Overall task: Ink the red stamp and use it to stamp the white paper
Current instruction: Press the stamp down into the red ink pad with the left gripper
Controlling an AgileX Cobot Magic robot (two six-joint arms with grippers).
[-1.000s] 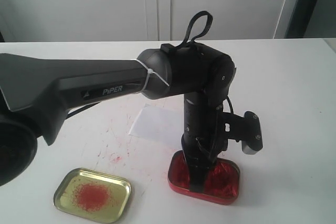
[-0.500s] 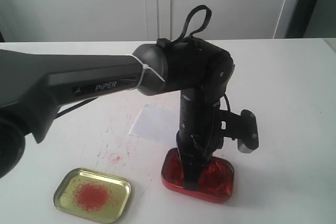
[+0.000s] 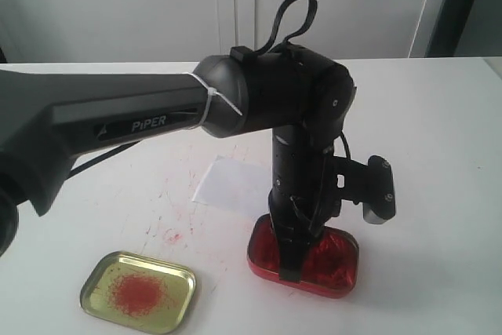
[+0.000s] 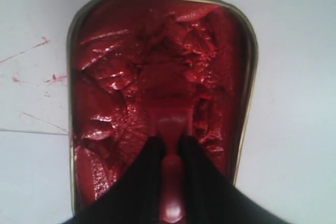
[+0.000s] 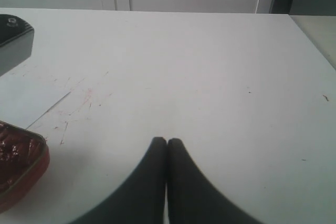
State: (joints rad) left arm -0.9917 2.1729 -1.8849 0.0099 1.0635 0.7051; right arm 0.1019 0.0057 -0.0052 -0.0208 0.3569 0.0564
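The red stamp (image 4: 170,123) stands base-down in the lumpy paste of the red tin (image 4: 110,93), its knobbed handle between the black fingers of my left gripper (image 4: 169,142), which is shut on it. In the exterior view the left gripper (image 3: 292,266) points straight down into the red tin (image 3: 343,271); the stamp itself is hidden there by the fingers. The white paper (image 3: 231,182) lies flat just behind the tin, with a corner (image 4: 29,174) showing beside it. My right gripper (image 5: 167,141) is shut and holds nothing, hovering over bare table away from the tin (image 5: 21,167).
A shallow gold tin (image 3: 179,276) with a red smear sits at the front left. Red ink specks mark the tabletop (image 3: 169,233) between tins and paper. The long left arm (image 3: 118,119) spans the left half of the exterior view. Its wrist housing (image 5: 13,38) shows in the right wrist view.
The left gripper with the stamp shifted left, then back right, staying in the paste; the red tin slid along with it. The paper and gold tin stayed put.
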